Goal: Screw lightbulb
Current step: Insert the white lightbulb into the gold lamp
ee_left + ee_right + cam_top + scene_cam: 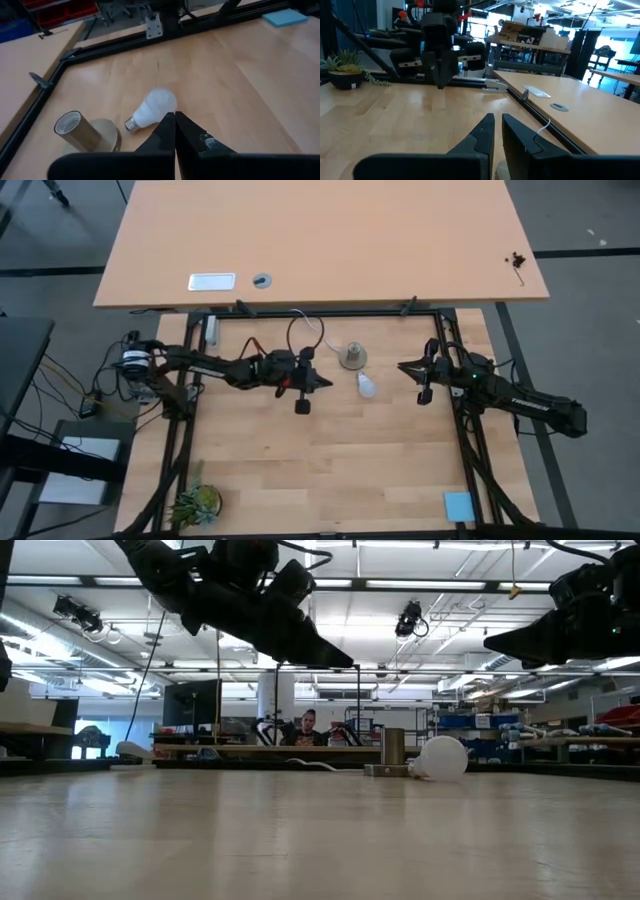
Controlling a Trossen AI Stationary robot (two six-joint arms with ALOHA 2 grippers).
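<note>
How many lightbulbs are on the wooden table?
1. The small white pear-shaped lightbulb lies on its side on the light wooden table, beside the grey cylindrical socket, between the two arms. No other shows; none seems hidden.

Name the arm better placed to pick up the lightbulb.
Probably left. The left gripper, shut, hangs above the table beside the lightbulb, pointing at it. The right gripper sits farther off beyond the bulb.

A grey cylindrical socket (352, 357) stands near the far edge of the wooden surface (330, 460), its white cord (305, 320) looping off behind it. A small potted plant (195, 504) sits at one near corner, a blue pad (458, 506) at the other — well apart. Beyond, a second tabletop (320, 240) carries a white plate (211, 281) and a round grommet (261, 280).
</note>
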